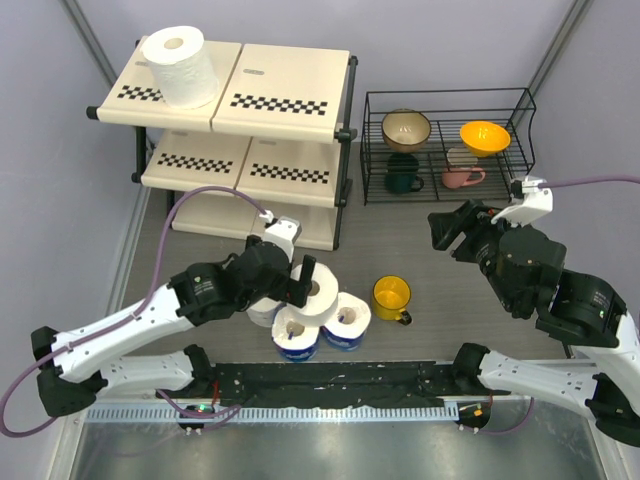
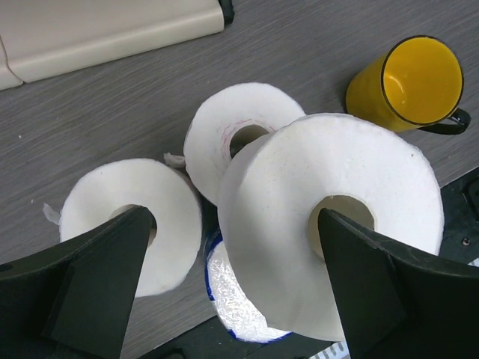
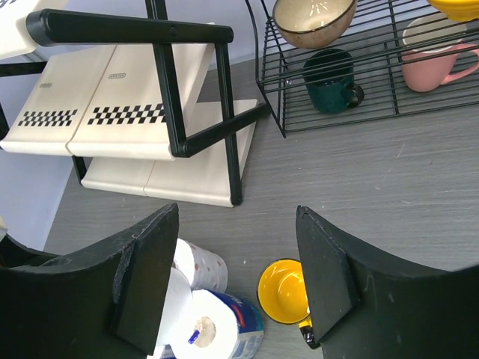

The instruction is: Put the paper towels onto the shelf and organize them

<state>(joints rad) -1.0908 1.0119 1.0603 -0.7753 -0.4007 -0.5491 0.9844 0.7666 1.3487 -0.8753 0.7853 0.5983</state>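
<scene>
My left pincer (image 2: 236, 217) hangs wide over the top roll (image 2: 299, 172), I think to carry it to the shelf (image 1: 285, 75) at 11 o'clock.

Nothing legible shows: the shelf (image 3: 135, 75) boards bear small embossed marks behind their checkered strips (too tiny to read), and the wrapper print on the paper towels (image 3: 233, 329) is blurred.

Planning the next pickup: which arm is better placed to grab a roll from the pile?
Left. The left tool, open, hangs directly over the pile's top roll; the right tool is empty, off toward the wire rack.
</scene>
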